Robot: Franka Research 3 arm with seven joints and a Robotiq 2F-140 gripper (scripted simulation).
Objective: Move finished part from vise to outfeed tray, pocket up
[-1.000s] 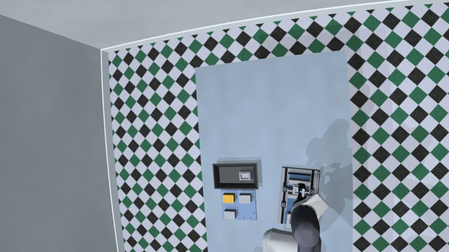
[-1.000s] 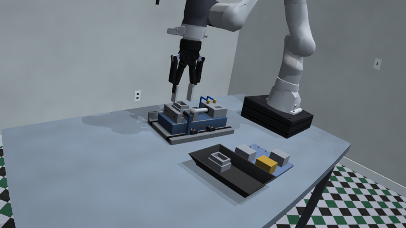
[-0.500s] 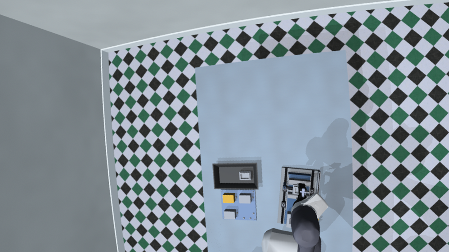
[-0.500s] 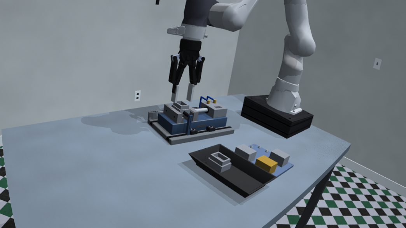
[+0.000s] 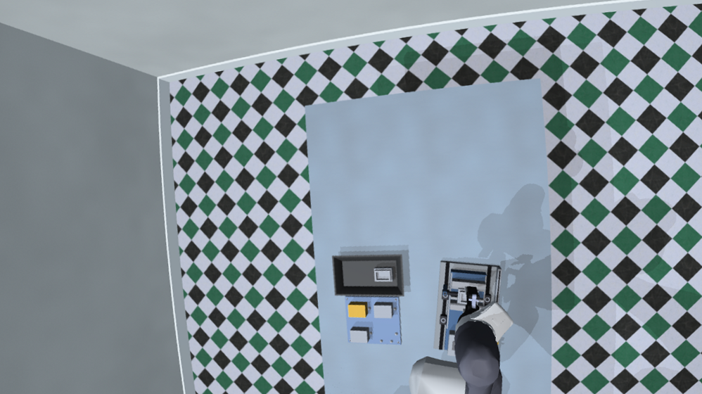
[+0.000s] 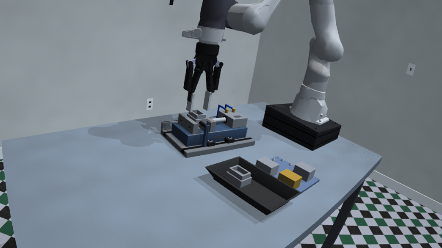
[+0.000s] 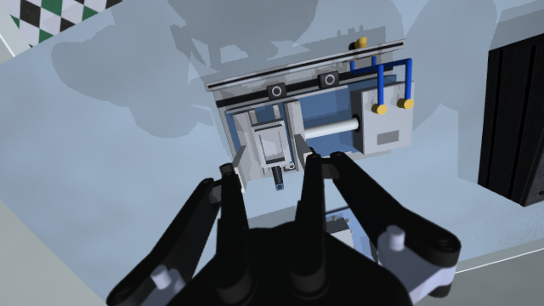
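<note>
The finished part (image 6: 197,114), a small grey block with a pocket facing up, sits between the jaws of the blue vise (image 6: 210,133) at its left end. It also shows in the wrist view (image 7: 269,142). My gripper (image 6: 197,105) hangs straight down a little above the part, its fingers partly open with nothing between them; in the wrist view the gripper (image 7: 272,163) has one fingertip on each side of the part. The dark outfeed tray (image 6: 253,183) lies to the front right of the vise and holds another grey pocketed part (image 6: 239,175).
A blue fixture plate (image 6: 291,170) behind the tray carries two grey blocks and a yellow block (image 6: 289,177). The vise's cylinder with blue tubes (image 7: 382,121) stands right of the jaws. My black base (image 6: 300,126) is at the table's far right.
</note>
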